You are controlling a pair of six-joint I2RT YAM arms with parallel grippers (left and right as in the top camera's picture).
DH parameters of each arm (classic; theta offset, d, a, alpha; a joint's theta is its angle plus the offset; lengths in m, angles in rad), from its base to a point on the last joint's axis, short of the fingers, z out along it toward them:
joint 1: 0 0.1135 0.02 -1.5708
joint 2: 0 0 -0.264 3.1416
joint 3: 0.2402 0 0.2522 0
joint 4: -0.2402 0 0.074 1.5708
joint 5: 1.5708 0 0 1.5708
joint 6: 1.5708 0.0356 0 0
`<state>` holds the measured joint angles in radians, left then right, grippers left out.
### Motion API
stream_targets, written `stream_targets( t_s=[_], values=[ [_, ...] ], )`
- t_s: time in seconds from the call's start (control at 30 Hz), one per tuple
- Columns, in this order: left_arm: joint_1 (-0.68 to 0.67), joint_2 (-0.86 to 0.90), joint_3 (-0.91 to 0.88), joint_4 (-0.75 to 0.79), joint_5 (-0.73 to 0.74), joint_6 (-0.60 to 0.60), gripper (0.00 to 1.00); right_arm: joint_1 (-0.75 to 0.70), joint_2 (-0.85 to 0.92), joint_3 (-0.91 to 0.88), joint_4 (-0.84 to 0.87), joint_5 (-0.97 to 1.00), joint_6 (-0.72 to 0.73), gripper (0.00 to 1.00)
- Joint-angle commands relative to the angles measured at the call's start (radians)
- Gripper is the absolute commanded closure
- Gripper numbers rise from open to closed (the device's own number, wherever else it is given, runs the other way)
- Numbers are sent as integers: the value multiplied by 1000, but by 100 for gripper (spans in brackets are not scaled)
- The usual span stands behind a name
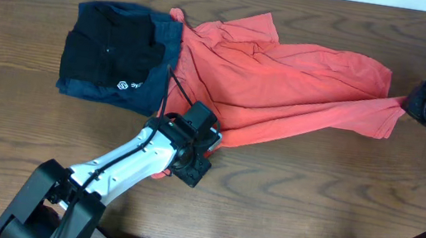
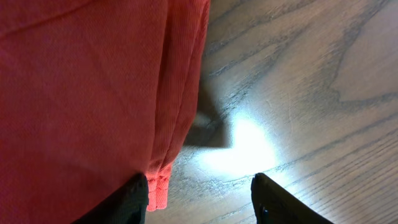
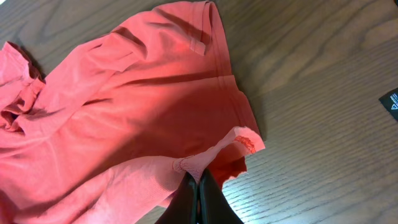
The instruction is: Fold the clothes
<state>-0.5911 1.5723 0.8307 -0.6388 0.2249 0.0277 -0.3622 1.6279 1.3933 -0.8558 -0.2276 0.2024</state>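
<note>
The clothes, a coral-red T-shirt (image 1: 286,75), lie crumpled and stretched across the middle of the wooden table. My right gripper (image 1: 406,103) is at the shirt's right end. In the right wrist view that gripper (image 3: 198,185) is shut on a pinched bit of the shirt's edge (image 3: 186,165), with the rest of the shirt (image 3: 118,106) spread beyond it. My left gripper (image 1: 217,140) sits low at the shirt's near-left edge. In the left wrist view it (image 2: 199,199) stands open over bare wood, and the ribbed hem (image 2: 158,180) hangs just beside the left finger (image 2: 134,199).
A folded black garment (image 1: 110,50) with a small white logo lies on a navy one (image 1: 169,46) at the left, touching the shirt's left end. A black tag (image 3: 390,99) lies on the table (image 3: 323,93) at the right.
</note>
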Motion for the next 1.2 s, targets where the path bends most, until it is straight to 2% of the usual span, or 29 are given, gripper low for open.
stream_targets(
  t_s=[0.0, 0.17, 0.3, 0.47, 0.6, 0.73, 0.87, 1.03, 1.17],
  values=[
    [-2, -4, -8, 4, -17, 18, 45, 6, -6, 0, 0, 14, 16, 99],
    [-2, 0, -10, 35, -36, 29, 45, 6, -6, 0, -1, 14, 23, 99],
    [-2, 25, -10, 37, -34, 28, 53, 6, -6, 0, -3, 14, 23, 99],
    [-2, 69, -10, 47, -32, 28, 55, 6, -6, 0, -5, 14, 23, 99],
    [-2, 83, -10, 54, -32, 28, 71, 6, -6, 0, -5, 14, 30, 99],
    [-2, 83, -7, 53, -31, 2, 94, 6, -6, 0, -5, 14, 30, 99],
    [-4, 78, 18, 16, 4, -45, 94, 6, -6, 0, -5, 14, 30, 99],
    [-4, 44, 104, -110, 153, -53, 94, 6, -6, 0, -5, 14, 30, 99],
    [-5, -11, 185, -199, 188, -60, 94, 6, -6, 0, -4, 14, 30, 99]
  ],
)
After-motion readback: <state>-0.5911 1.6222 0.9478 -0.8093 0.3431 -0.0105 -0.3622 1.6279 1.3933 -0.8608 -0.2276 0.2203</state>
